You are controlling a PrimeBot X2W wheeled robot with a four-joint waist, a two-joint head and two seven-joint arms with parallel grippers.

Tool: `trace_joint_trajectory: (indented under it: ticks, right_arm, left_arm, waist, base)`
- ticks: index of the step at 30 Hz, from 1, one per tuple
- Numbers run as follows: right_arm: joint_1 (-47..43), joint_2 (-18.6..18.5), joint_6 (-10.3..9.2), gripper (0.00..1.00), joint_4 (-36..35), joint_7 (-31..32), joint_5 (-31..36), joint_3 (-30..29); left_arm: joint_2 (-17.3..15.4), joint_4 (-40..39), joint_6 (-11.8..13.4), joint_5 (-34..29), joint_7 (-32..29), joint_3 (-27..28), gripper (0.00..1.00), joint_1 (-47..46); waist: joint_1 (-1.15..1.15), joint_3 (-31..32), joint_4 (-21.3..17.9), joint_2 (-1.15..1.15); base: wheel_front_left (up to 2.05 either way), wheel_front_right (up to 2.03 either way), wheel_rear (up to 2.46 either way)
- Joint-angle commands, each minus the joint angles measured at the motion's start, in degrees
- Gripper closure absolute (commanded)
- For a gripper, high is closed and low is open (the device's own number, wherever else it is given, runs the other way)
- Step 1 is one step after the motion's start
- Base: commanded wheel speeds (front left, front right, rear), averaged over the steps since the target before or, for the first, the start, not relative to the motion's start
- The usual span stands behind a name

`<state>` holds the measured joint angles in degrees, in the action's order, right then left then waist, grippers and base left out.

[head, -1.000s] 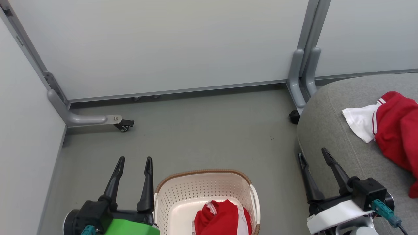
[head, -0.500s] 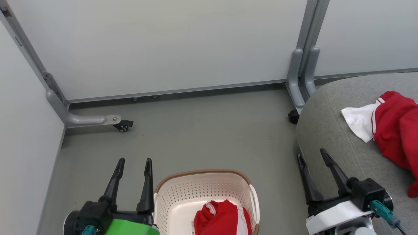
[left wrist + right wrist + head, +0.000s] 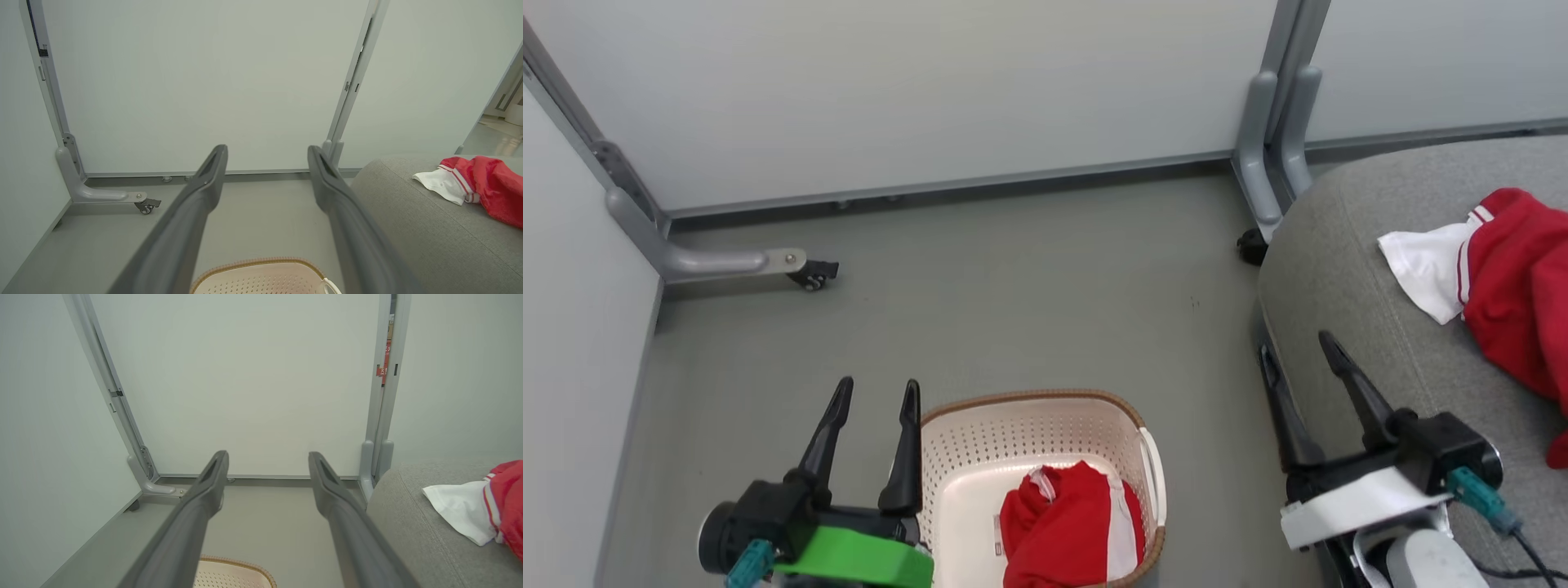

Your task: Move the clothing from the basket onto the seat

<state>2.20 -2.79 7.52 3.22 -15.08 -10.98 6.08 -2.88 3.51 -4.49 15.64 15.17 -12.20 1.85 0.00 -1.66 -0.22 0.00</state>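
A cream basket with a brown rim sits on the floor at the bottom middle of the head view. A crumpled red garment with white stripes lies inside it. Another red and white garment lies on the grey seat at the right. My left gripper hangs open and empty just left of the basket. My right gripper stands open and empty at the seat's left edge. The wrist views show the basket rim low and the garment on the seat.
Pale partition panels close the back and left. Their grey feet with casters reach onto the grey floor. Open floor lies between the basket and the back panel.
The head camera has tilted, so the whole scene has shifted up in the picture and more of the basket shows. Both grippers stay open and empty.
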Motion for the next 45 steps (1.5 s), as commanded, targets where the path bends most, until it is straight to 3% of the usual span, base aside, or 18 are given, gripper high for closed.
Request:
trace_joint_trajectory:
  ticks: [1,8,15,30,38,45]
  right_arm:
    - [2.1,-0.2,-0.06,0.00,-0.7,-0.1,0.5,0.0]
    - [9.2,-0.3,-0.06,0.00,-3.0,-0.1,1.3,-1.2]
    - [15.1,-0.9,-0.06,0.00,-4.9,-0.1,2.3,-2.0]
    - [25.4,-1.0,-0.06,0.00,-10.0,-0.1,4.2,-2.0]
    - [28.5,-0.2,-0.06,0.00,-11.8,-0.1,3.4,-0.6]
    - [29.6,-0.1,-0.06,0.00,-13.1,-0.1,1.1,0.4]
  left_arm:
    - [0.0,0.2,-0.4,0.5,0.0,0.0,0.00,-2.4]
    - [0.0,5.9,-1.9,-0.5,0.0,-2.3,0.00,-10.2]
    - [-0.1,18.3,-3.1,-1.3,0.0,-8.0,0.00,-21.2]
    - [-4.0,45.7,-3.0,8.8,0.0,-35.5,0.00,-47.4]
    - [-6.2,53.8,-3.0,11.4,-0.1,-45.7,0.00,-54.8]
    - [-7.4,56.4,-3.0,14.8,-2.1,-56.2,0.00,-58.9]
  waist:
    - [0.00,-6.6,-0.1,0.00]
    - [0.00,-18.0,-0.1,0.00]
    - [0.00,-27.9,-1.0,0.00]
    - [0.00,-48.1,-4.9,0.00]
    - [0.00,-54.9,-8.2,0.00]
    - [0.00,-58.6,-10.2,0.00]
  base:
    - [0.00,0.00,0.00]
    - [0.00,0.00,0.00]
    - [0.00,0.00,0.00]
    - [0.00,0.00,0.00]
    - [0.00,0.00,0.00]
    - [0.00,0.00,0.00]
